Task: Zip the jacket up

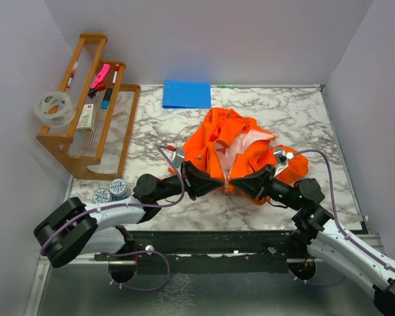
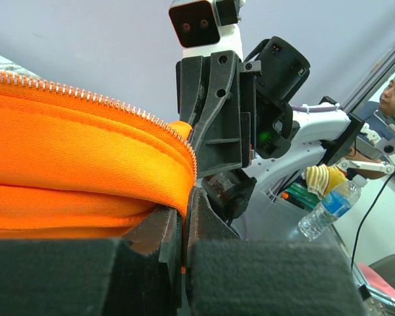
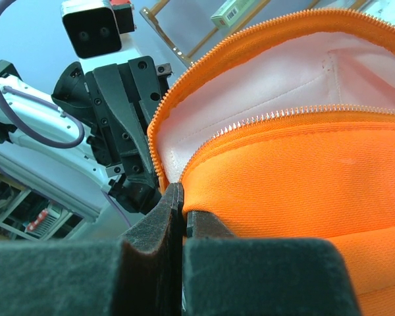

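Jacket (image 1: 240,148) is bunched up mid-table (image 1: 303,118) on the marble top, so the sleeves and pockets are hard to pick out. Zipper (image 3: 283,117) undone, pink lining (image 3: 263,85) showing. Left gripper (image 1: 217,185) and right gripper (image 1: 242,187) are both pinched tight on the orange hem. Wooden rack (image 1: 85,131) holds pens (image 1: 100,78).

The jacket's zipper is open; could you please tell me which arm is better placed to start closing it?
Probably the right. Both grippers clamp the jacket at its hem, but the right gripper pinches where both rows of teeth converge; the left gripper holds one edge only.
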Available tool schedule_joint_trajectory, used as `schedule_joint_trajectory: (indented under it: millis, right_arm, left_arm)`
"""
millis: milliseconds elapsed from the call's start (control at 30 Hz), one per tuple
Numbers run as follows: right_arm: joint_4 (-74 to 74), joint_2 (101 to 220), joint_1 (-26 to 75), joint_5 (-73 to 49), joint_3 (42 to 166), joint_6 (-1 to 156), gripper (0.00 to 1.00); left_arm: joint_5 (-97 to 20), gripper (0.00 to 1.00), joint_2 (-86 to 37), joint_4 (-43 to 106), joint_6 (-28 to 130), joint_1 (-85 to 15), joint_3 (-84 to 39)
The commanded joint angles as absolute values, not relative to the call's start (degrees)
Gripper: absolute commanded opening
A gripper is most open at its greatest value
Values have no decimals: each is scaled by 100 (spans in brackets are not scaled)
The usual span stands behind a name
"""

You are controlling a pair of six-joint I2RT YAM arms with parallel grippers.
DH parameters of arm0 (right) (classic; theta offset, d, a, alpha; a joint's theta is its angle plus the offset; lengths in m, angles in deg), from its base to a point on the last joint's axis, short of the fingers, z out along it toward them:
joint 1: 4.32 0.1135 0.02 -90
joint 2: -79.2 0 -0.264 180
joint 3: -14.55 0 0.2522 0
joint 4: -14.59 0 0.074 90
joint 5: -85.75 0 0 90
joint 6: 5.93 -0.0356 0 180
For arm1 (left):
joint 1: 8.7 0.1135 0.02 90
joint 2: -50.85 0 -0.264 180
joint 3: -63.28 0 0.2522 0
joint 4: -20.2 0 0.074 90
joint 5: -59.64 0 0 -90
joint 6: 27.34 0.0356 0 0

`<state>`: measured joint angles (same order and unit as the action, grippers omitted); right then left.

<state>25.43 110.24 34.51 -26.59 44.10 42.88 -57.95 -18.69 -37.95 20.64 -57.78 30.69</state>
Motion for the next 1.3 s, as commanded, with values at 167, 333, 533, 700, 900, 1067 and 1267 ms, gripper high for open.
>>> schedule_joint_trajectory:
  millis: [167, 333, 533, 700, 900, 1067, 1267]
  right_arm:
    - [2874, 10898, 3444, -2460, 4571, 4156, 0]
    - [2976, 10917, 3445, -2442, 4554, 4110, 0]
    - [2971, 10923, 3444, -2357, 4552, 4103, 0]
    - [3045, 10982, 3444, -2282, 4571, 4077, 0]
    - [3205, 11049, 3446, -2307, 4563, 3965, 0]
    - [3257, 11062, 3447, -2382, 4563, 3900, 0]
    - [2970, 10995, 3444, -2472, 4616, 4110, 0]
  left_arm:
    - [-6001, 0, -1882, -4135, 2056, -5783, 3071]
    - [-5999, 0, -1943, -4134, 2032, -5787, 3058]
    - [-6047, 0, -1965, -4136, 2016, -5783, 3032]
    - [-6094, 0, -2022, -4136, 1996, -5783, 3036]
    - [-6064, 0, -2156, -3982, 2007, -5783, 3021]
    - [-5900, 0, -2240, -3760, 2003, -5783, 3001]
    - [-5545, 0, -2096, -3670, 2016, -5783, 3098]
